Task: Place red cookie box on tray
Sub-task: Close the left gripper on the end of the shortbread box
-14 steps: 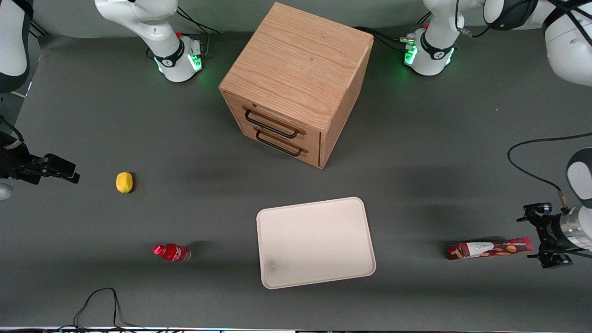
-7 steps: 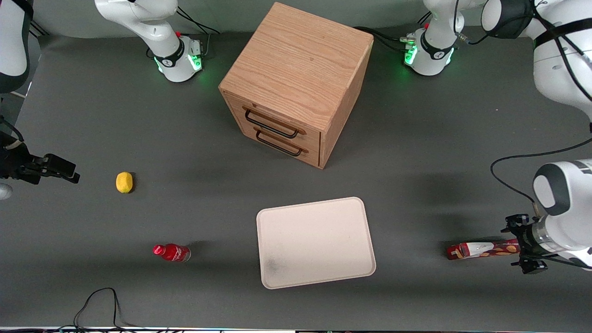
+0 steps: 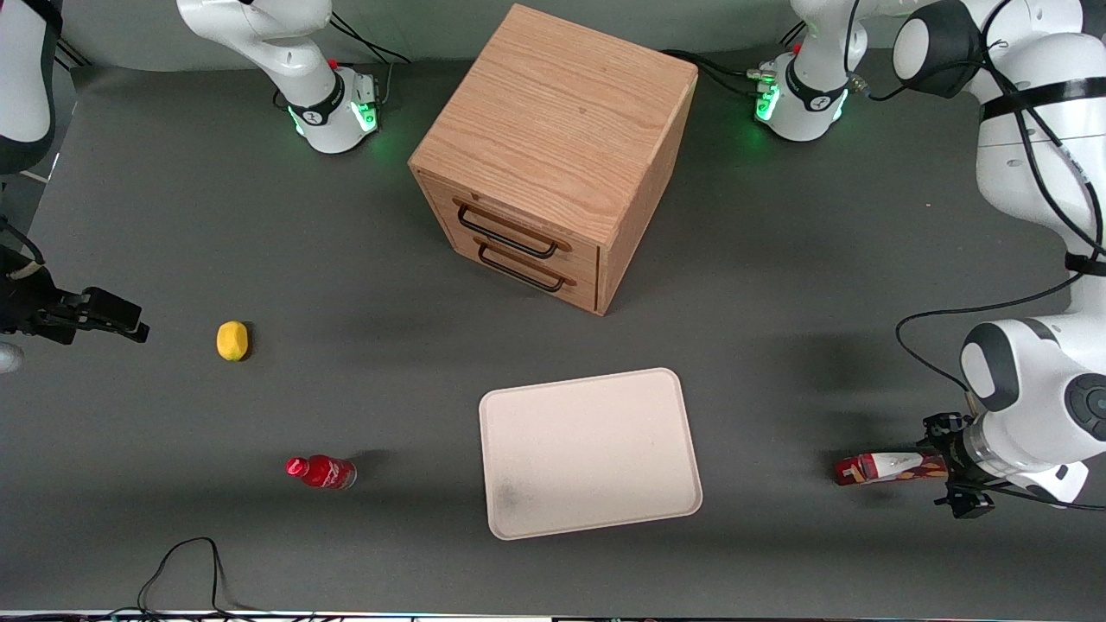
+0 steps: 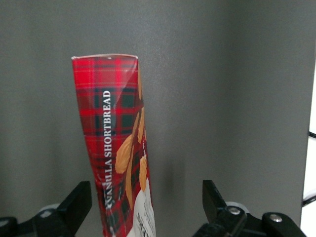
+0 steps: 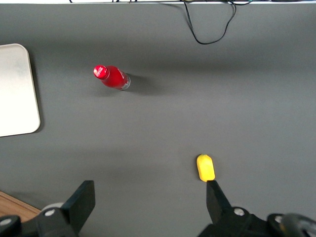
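Red cookie box (image 3: 886,467) lay flat on the dark table mat (image 3: 346,259), toward the working arm's end, well apart from the tray (image 3: 589,452) and not on it. Your left gripper (image 3: 957,466) hung over the end of the box farthest from the tray. In the wrist view the gripper (image 4: 143,210) had its two black fingers (image 4: 74,205) spread wide, one on each side of the slim carton (image 4: 116,148), neither one touching it, so it held nothing. The box sat closer to one finger than to the other. To grasp it well, you likely needed to centre the gripper across the narrow width, lower until the fingers flanked the sides, then squeeze gently, since a thin cardboard carton can crush. A grip so near one end could let the long box droop or swing when lifted, so a hold closer to its middle looked safer. Counted in the front view, you had one red cookie box, one cream tray with a faint grey smudge, one wooden cabinet (image 3: 562,147) with two drawers, one small red bottle (image 3: 320,472) and one yellow lemon-like object (image 3: 232,339); the bottle and the yellow object lay toward the parked arm's end
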`<state>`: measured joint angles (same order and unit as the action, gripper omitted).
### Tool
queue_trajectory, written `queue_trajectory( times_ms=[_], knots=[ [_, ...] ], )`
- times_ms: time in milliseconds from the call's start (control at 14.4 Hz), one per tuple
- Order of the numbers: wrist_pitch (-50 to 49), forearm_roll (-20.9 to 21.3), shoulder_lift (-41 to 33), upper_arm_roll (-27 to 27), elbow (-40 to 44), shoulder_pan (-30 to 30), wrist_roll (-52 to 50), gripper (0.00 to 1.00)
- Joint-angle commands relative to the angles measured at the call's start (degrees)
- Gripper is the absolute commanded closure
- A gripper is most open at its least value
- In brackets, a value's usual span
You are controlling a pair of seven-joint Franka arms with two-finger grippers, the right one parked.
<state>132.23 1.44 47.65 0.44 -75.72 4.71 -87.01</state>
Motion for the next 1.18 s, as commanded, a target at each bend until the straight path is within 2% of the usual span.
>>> queue_trajectory(
  times_ms=[0, 69, 139, 277, 347, 416, 832, 1109],
  knots=[
    [1.0, 1.1, -0.7, 0.2, -1.4, -0.4, -0.7, 0.00],
    [1.0, 1.2, -0.7, 0.2, -1.4, -0.4, -0.6, 0.00],
    [0.9, 1.7, -0.7, 0.2, -1.5, -0.4, -0.4, 0.13],
    [0.7, 1.8, -0.8, 0.2, -1.6, -0.4, -0.4, 0.76],
    [0.6, 1.8, -0.9, 0.1, -1.5, -0.4, -0.5, 0.95],
    [0.3, 1.8, -0.9, 0.2, -1.5, -0.4, -0.4, 1.00],
    [-0.1, 2.2, -1.6, 0.1, -1.4, -0.5, -0.1, 1.00],
    [-7.8, 2.2, -5.4, 0.0, 0.3, -0.5, 2.8, 1.00]
  ],
)
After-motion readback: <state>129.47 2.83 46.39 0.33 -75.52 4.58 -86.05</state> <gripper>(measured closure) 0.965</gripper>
